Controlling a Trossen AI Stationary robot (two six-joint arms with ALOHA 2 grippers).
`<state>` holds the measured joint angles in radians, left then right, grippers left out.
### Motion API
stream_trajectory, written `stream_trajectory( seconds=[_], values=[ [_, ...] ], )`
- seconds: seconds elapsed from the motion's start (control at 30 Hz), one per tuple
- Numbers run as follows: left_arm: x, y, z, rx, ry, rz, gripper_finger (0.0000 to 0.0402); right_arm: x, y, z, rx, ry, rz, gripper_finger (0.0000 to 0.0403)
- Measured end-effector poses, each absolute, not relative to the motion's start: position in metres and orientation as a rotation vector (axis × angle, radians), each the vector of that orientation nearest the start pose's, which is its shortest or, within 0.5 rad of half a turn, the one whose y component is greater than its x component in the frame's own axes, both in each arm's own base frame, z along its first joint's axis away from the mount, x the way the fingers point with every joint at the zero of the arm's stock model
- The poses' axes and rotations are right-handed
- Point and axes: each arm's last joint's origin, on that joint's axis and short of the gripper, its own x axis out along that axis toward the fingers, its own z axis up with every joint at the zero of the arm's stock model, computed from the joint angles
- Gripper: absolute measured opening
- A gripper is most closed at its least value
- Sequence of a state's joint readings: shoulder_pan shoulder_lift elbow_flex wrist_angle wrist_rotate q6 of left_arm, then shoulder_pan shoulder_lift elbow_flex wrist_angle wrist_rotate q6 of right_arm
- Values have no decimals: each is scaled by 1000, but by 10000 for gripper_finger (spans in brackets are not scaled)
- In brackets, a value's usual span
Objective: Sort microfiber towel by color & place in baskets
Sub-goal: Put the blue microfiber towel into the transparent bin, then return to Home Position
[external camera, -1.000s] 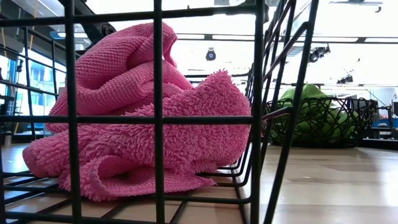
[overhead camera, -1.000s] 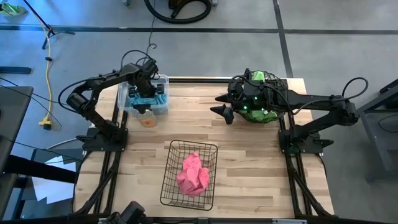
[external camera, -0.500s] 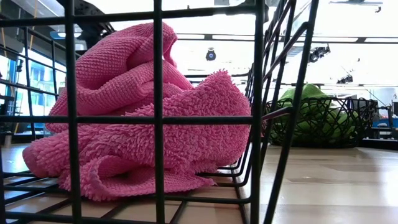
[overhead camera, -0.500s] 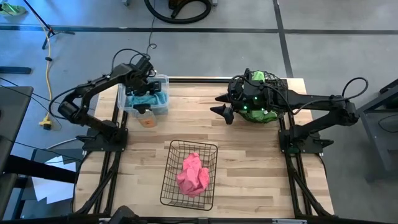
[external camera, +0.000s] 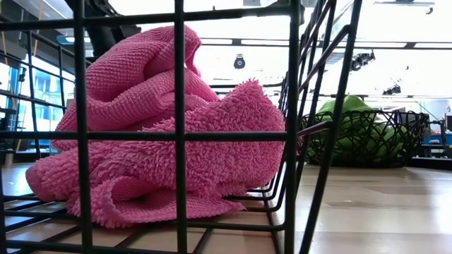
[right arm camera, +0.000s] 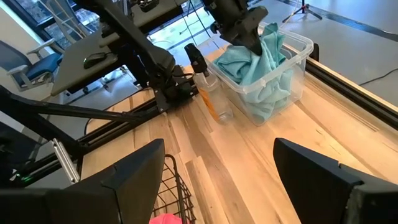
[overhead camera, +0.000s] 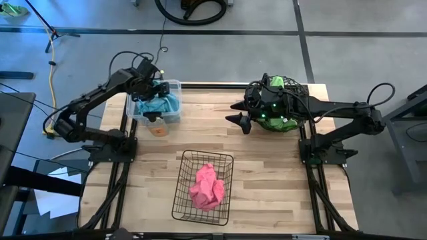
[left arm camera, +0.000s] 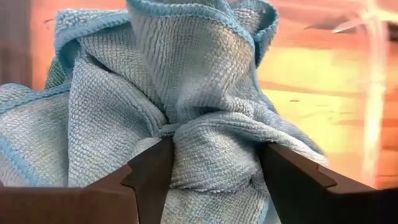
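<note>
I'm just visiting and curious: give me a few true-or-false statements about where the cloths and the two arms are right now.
1. The pink cloth lies in the black wire basket. True.
2. The blue cloths lie loose on the table. False: they sit in the clear plastic bin.
3. The left gripper is over the clear bin, its fingers open on either side of a fold of blue cloth. True.
4. The right gripper holds a green cloth. False: it hangs open and empty beside the round basket, where the green cloths lie.
</note>
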<state>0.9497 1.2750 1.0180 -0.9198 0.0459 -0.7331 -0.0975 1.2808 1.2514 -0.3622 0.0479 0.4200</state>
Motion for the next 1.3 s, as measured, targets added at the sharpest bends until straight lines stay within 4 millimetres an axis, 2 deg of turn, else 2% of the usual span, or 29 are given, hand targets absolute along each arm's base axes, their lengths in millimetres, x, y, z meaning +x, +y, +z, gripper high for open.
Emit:
stream_trajectory(
  seconds=[0.5,0.7,0.87,1.0,1.2,1.3],
  values=[
    [117,161,307,-1156,463,1159,225,280,-29,375,433,324,-217,299],
    [114,154,338,-1095,146,1057,225,282,-29,379,400,286,-202,299],
    [129,147,363,-941,-18,850,225,281,-38,391,390,171,-210,299],
    [148,136,381,-753,-90,639,225,268,-48,404,375,96,-232,299],
    [178,94,404,-445,-161,330,225,237,-58,424,363,21,-257,299],
    [188,71,406,-376,-146,210,225,218,-60,433,342,-11,-277,299]
  ],
)
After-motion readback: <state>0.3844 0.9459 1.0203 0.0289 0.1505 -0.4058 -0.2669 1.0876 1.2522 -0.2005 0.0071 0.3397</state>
